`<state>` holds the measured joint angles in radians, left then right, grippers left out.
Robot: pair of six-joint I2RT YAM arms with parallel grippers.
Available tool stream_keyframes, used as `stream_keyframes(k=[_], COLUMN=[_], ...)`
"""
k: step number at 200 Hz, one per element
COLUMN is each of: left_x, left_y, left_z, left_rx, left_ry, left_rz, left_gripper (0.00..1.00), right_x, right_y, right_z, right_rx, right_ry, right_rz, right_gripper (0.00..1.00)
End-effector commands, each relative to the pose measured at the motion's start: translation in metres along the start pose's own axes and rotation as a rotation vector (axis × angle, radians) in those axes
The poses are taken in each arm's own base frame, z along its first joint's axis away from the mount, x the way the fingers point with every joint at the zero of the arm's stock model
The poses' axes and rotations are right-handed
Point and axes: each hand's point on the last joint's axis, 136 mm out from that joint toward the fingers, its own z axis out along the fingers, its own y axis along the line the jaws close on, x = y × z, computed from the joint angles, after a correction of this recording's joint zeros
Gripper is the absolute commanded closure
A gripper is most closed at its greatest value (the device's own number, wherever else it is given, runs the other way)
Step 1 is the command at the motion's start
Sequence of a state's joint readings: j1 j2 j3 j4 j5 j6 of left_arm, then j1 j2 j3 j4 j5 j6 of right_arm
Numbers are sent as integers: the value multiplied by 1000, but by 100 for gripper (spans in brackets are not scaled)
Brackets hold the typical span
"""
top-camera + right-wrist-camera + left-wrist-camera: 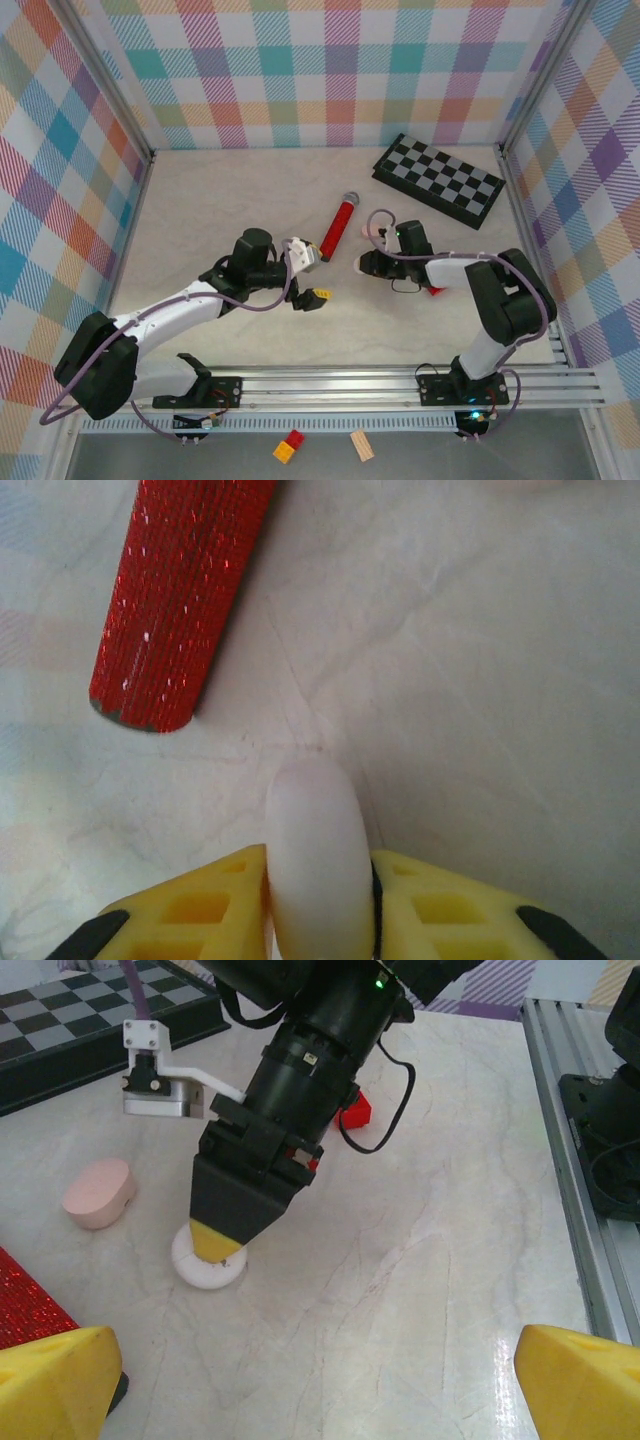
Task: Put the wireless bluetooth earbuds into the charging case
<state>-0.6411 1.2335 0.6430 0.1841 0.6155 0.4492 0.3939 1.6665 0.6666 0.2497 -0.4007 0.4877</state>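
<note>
Right wrist shows the right fingers (200, 910) pressed against both flanks of the white case (315, 850), which pokes out past their tips. That reads as a pinch on it, though how firm cannot be told. From the left wrist, the same fingers come down steeply onto the case, which rests on the bench (430, 1260) under their tips. So the bench carries it while the fingers steady it, probably to stop it sliding or turning. The case looks closed. Whether any buds lie inside cannot be told, and loose ones are too small to pick out.

The left fingers (55, 1380) are spread wide with nothing between them. They hover well above the bench and point at the white case, which lies ahead of them and apart. That pose suits a helper: ready to take the case from the other side, or to work its lid while the right fingers hold it.

The mic (175, 600) lies flat ahead of the right fingers, off to one side and clear of the case. The pink case (98, 1192) sits near the right fingers, beside the white one but not touching it. The chessboard (440, 180) lies well beyond both sets of fingers
</note>
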Motion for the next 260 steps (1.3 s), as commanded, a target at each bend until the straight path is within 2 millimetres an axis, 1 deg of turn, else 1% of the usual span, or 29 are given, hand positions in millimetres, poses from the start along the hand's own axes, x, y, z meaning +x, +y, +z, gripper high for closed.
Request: stream_keyframes(k=[1,12,24,28,42,57,59,68,75,76,90,103,112,119,138,155,164,179,190,212,222,240,251,254,260], left_x=[-11,-10,-9,-9,-7,-4,-3,0,1,2,6,17,27,35,54,77,87,106,117,140,142,144,145,146,147], left_y=[4,6,12,15,30,48,52,65,76,77,102,121,130,137,149,152,153,156,159,168,175,188,198,200,207], left_z=[-1,-1,-1,-2,-6,-17,-20,-31,-40,-41,-65,-85,-98,-110,-143,-166,-176,-189,-196,-205,-209,-210,-207,-205,-202], left_rx=[-17,-31,-62,-78,-153,-239,-255,-317,-362,-370,-519,-667,-760,-834,-989,-1094,-1140,-1200,-1223,-1237,-1238,-1243,-1233,-1230,-1225], left_ry=[-6,-3,-9,-15,-40,-76,-82,-108,-136,-141,-191,-189,-176,-168,-159,-123,-98,-69,-72,-118,-164,-187,-187,-184,-187], left_rz=[-7,-24,-32,-34,-49,-81,-89,-122,-149,-153,-211,-239,-251,-263,-300,-334,-338,-363,-389,-480,-507,-528,-531,-534,-542], left_gripper=[0,0,0,0,0,0,0,0,0,0,0,0,0,0,0,0,0,0,0,0,0,0,0,0,0], right_x=[-16,-19,-23,-24,-29,-37,-38,-44,-51,-52,-66,-84,-96,-104,-122,-127,-128,-127,-124,-121,-120,-118,-115,-119,-119], right_y=[8,9,10,11,13,17,17,22,25,25,32,34,33,28,5,-23,-39,-63,-78,-98,-105,-115,-121,-119,-121], right_z=[4,2,-1,-3,-10,-19,-21,-28,-36,-36,-54,-76,-92,-105,-138,-159,-166,-171,-170,-166,-163,-158,-152,-154,-153], right_rx=[-17,-13,1,6,27,51,55,69,81,84,122,186,237,284,389,482,531,570,583,583,573,548,541,534,528], right_ry=[-43,-54,-66,-71,-91,-113,-115,-135,-158,-160,-221,-298,-355,-394,-487,-541,-568,-590,-592,-612,-632,-643,-640,-665,-673], right_rz=[-45,-57,-72,-79,-109,-146,-152,-181,-207,-210,-271,-322,-361,-380,-393,-401,-400,-377,-349,-329,-329,-322,-328,-339,-342], right_gripper=[61,53,48,45,32,24,22,17,14,13,7,3,0,1,1,1,1,1,1,1,1,1,1,1,1])
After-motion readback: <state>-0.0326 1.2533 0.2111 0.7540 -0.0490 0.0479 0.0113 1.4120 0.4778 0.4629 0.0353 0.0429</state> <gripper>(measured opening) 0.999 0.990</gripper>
